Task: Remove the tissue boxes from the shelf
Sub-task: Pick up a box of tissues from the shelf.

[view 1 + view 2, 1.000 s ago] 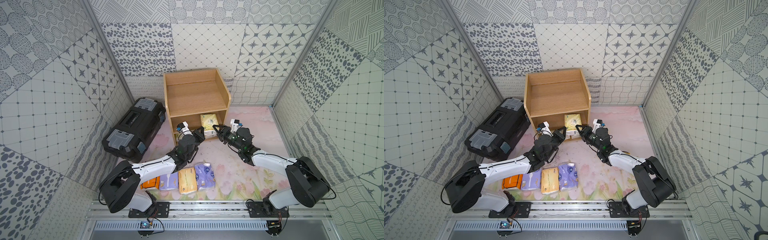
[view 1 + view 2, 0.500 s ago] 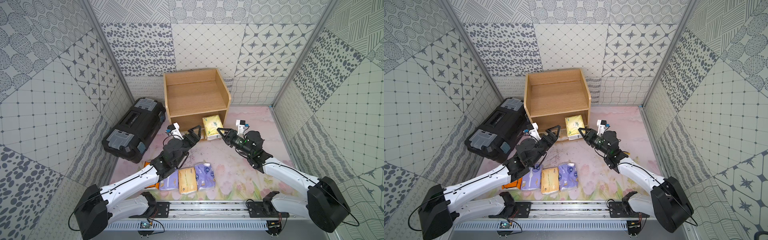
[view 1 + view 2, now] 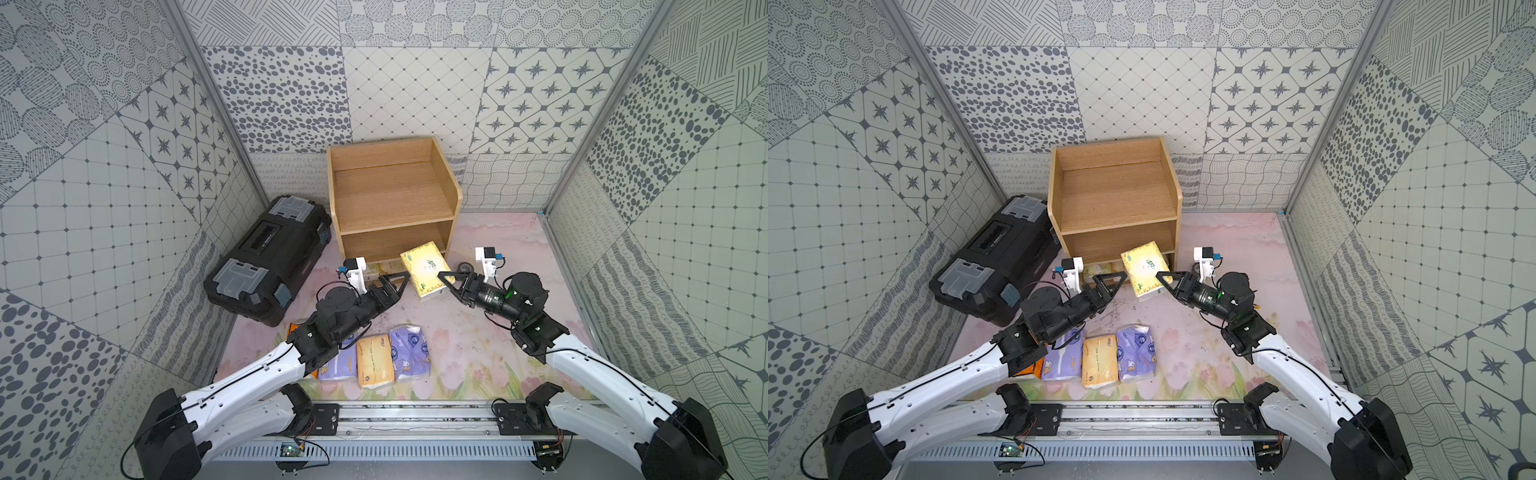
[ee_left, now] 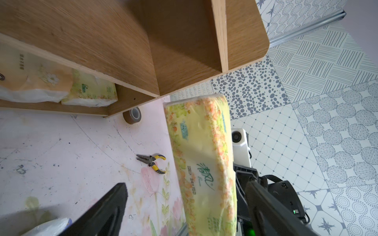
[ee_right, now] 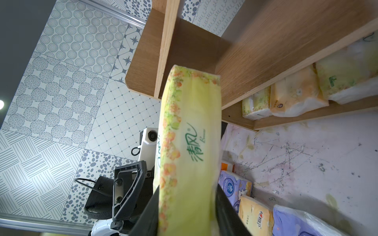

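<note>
The light-wood shelf (image 3: 390,195) (image 3: 1113,191) stands at the back centre. My right gripper (image 3: 436,282) (image 5: 187,196) is shut on a pale green-yellow tissue box (image 3: 424,270) (image 4: 202,163), held in the air just in front of the shelf's lowest tier. My left gripper (image 3: 395,276) (image 4: 185,183) stands open beside that pack, its fingers clear of it. Three tissue boxes lie in the lowest tier: green-yellow (image 5: 255,104), peach (image 5: 294,96), green-yellow (image 5: 347,77). On the floor lie two lavender packs (image 3: 338,361) (image 3: 409,351), a peach one (image 3: 374,361) and an orange one (image 3: 293,328), partly under my left arm.
A black toolbox (image 3: 270,257) sits left of the shelf. A grey tape roll (image 4: 132,115) stands by the shelf's right foot. Yellow-handled pliers (image 4: 152,161) lie on the floor to the right. Patterned walls close in on three sides.
The left gripper has opened beside the green-yellow pack. Both arms have drawn back from the shelf, the right one bringing the pack out with it.
</note>
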Controlling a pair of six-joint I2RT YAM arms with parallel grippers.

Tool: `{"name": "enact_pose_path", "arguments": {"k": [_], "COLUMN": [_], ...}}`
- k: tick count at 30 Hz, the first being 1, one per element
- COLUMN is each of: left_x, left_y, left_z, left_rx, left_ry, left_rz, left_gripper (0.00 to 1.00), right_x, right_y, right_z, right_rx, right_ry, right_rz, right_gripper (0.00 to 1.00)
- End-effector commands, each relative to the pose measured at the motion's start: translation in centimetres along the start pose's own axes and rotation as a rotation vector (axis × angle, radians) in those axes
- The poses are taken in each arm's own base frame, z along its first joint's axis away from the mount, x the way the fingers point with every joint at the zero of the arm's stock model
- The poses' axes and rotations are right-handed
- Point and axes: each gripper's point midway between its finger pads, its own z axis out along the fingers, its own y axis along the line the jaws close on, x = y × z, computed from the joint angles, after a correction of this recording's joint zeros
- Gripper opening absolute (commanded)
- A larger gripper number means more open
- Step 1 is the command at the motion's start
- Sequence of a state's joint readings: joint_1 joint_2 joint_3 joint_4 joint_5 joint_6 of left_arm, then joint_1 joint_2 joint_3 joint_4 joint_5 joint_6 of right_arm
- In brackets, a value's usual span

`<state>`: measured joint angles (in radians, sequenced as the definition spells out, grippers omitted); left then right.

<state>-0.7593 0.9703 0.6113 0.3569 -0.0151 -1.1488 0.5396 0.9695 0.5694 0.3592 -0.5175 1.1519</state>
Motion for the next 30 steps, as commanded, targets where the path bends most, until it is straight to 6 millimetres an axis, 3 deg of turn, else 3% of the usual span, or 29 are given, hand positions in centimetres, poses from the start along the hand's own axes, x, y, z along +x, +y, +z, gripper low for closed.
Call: {"name": "enact_pose_path", "arguments": {"k": [1, 4, 5, 14, 17, 20, 25, 30], "left_x": [2.1, 2.3, 2.4, 3.0, 3.1, 3.1, 3.4, 4.8], "left_y": [-3.0, -3.1, -2.9, -2.7, -2.6, -2.4, -1.5, 0.6], "left_z": [0.7, 1.5, 1.7, 2.7, 2.7, 2.7, 2.6, 2.1], "left_rx": [0.164, 0.187, 0.187, 0.187, 0.182, 0.168, 0.128, 0.03], "left_ry": [0.127, 0.129, 0.127, 0.122, 0.123, 0.119, 0.122, 0.154], "left_rz": [-0.024, -0.036, -0.041, -0.04, -0.036, -0.027, -0.011, 0.034], "left_gripper": [0.95, 0.89, 0.85, 0.41, 0.33, 0.27, 0.22, 0.2], "right_x": [1.0, 1.2, 1.6, 2.1, 2.1, 2.1, 1.6, 0.9], "right_y": [1.8, 2.4, 1.6, 0.4, -0.1, -0.7, -3.3, -6.3], "right_z": [-0.6, -0.9, -1.0, -2.0, -2.3, -2.9, -5.1, -8.7], "right_rx": [-0.082, -0.097, -0.078, -0.024, 0.009, 0.051, 0.228, 0.443], "right_ry": [0.041, 0.042, 0.045, 0.03, 0.019, 0.005, -0.066, -0.164], "right_rz": [-0.029, -0.031, -0.02, -0.019, -0.027, -0.04, -0.077, -0.137], "right_gripper": [0.24, 0.24, 0.24, 0.25, 0.28, 0.39, 0.83, 0.9]}}
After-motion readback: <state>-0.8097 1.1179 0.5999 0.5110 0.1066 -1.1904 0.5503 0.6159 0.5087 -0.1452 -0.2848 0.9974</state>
